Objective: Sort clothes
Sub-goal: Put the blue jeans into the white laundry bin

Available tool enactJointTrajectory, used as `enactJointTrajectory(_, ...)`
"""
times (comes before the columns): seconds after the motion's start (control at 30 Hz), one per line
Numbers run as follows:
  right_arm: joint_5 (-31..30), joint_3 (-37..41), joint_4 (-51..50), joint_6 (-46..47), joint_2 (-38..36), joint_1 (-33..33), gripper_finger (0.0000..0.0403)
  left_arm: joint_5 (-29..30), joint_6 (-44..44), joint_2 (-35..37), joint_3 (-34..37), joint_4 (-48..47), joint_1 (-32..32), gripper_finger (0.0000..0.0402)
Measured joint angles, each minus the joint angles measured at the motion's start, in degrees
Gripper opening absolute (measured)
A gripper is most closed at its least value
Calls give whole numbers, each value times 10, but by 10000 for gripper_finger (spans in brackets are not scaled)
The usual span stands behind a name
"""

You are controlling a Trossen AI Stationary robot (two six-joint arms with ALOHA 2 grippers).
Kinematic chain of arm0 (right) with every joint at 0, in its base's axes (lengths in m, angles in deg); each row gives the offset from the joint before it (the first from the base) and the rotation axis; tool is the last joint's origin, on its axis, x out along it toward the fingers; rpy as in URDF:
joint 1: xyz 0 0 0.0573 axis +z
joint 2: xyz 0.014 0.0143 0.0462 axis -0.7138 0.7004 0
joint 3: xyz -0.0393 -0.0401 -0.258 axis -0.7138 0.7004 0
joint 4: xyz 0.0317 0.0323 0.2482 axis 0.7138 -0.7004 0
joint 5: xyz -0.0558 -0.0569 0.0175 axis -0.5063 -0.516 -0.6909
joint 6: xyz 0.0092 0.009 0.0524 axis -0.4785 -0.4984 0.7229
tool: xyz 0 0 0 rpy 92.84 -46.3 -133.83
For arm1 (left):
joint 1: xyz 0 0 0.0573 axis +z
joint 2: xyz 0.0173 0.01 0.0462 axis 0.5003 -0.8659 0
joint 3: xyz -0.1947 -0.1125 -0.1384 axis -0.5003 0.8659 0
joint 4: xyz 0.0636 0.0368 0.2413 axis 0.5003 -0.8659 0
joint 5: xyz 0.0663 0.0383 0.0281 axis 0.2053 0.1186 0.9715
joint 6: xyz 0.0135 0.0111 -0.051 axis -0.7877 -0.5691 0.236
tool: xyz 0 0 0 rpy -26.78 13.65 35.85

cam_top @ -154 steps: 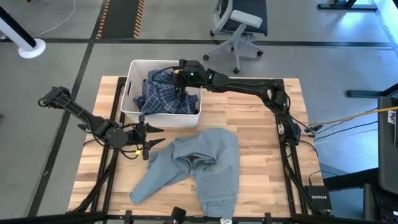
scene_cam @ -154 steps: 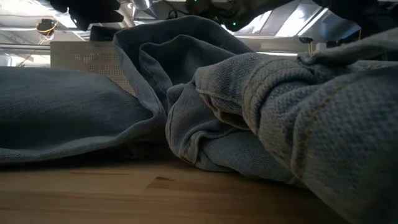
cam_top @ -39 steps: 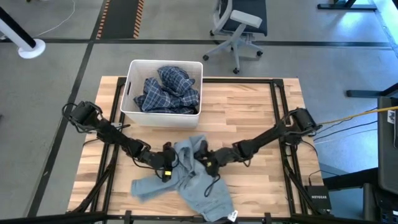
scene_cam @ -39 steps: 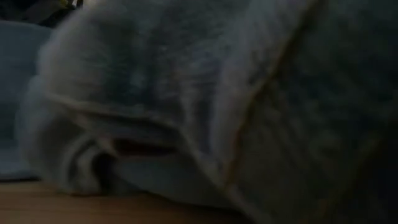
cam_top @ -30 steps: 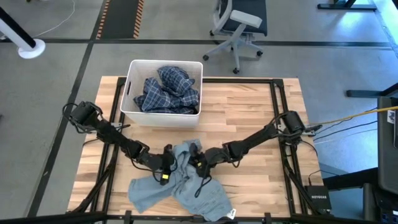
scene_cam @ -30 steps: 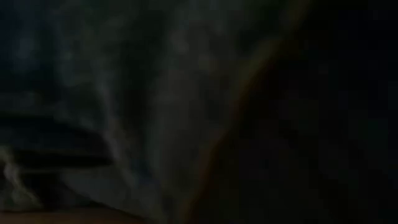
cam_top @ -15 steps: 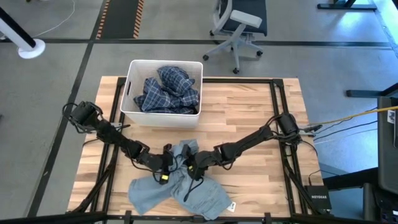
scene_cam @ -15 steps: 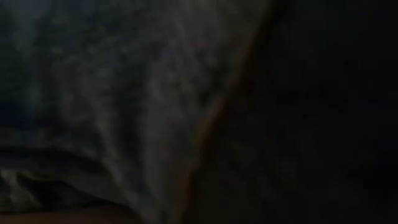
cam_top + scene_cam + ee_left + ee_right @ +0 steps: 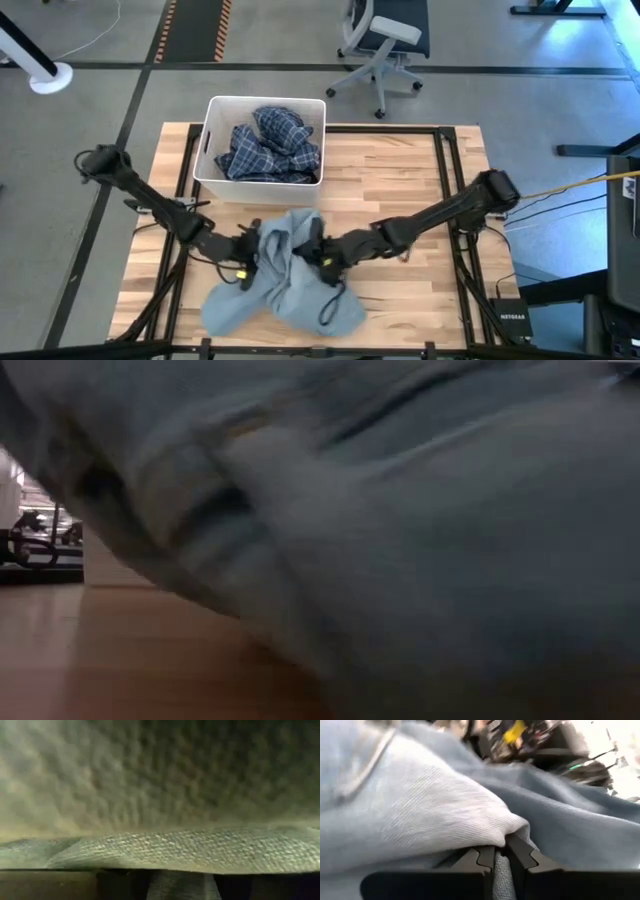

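The light blue denim (image 9: 285,275) is bunched up at the table's near middle, raised between my two grippers; its lower folds (image 9: 225,305) lie on the table. My left gripper (image 9: 248,258) is open at its left side and my right gripper (image 9: 316,256) shut on its right side. The denim fills the low view (image 9: 400,510) and the left wrist view (image 9: 160,795). The dark blue plaid shirt (image 9: 270,145) lies in the white bin (image 9: 206,150). The other clothes are out of view. My left gripper is open at the denim's left side, coming level from the table's left. A strip of cloth (image 9: 180,885) shows between its dark fingers; the rest of the contact is hidden by the denim itself. The cloth stands raised beyond it. My right gripper pinches a thick fold of the denim (image 9: 507,837) between its two fingers (image 9: 480,857), coming level from the table's right. Several layers are bunched there. The held part is raised and the cloth below hangs down to the table.
The white bin stands at the table's far left, just beyond the raised denim. Bare wood (image 9: 400,180) lies to the right of the bin and behind my right arm. An office chair (image 9: 385,40) stands on the floor beyond the table.
My left gripper has come down a little, staying open, and my right gripper has moved level from the bin to the denim. The denim's middle has been lifted and bunched higher, nearer the bin, while its lower folds stay on the table. My left arm has moved in toward the denim.
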Motion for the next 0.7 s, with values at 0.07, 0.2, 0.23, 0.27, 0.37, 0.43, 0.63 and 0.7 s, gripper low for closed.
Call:
enactJointTrajectory(0.07, -6, 0, -3, 0, -28, 1, 24, 8, 1, 42, 0, -32, -5, 172)
enactJointTrajectory(0.2, -12, 1, -7, -1, -66, 0, 24, 36, -7, 118, 0, -80, -14, 172)
enactJointTrajectory(0.23, -12, 1, -7, -3, -74, 1, 24, 46, -14, 136, 0, -85, -15, 172)
enactJointTrajectory(0.27, -13, 0, -8, -3, -82, 1, 24, 57, -21, 151, 0, -86, -15, 172)
enactJointTrajectory(0.37, -15, -11, -7, -13, -97, 1, 24, 89, -33, 195, 0, -84, -15, 172)
enactJointTrajectory(0.43, -14, -17, -8, -14, -99, 1, 24, 104, -40, 215, 0, -84, -15, 172)
enactJointTrajectory(0.63, -9, -25, -22, -16, -97, -16, 24, 106, -41, 226, 1, -49, -14, 172)
enactJointTrajectory(0.7, -8, -31, -23, -16, -96, -26, 24, 106, -57, 225, 1, -41, -11, 172)
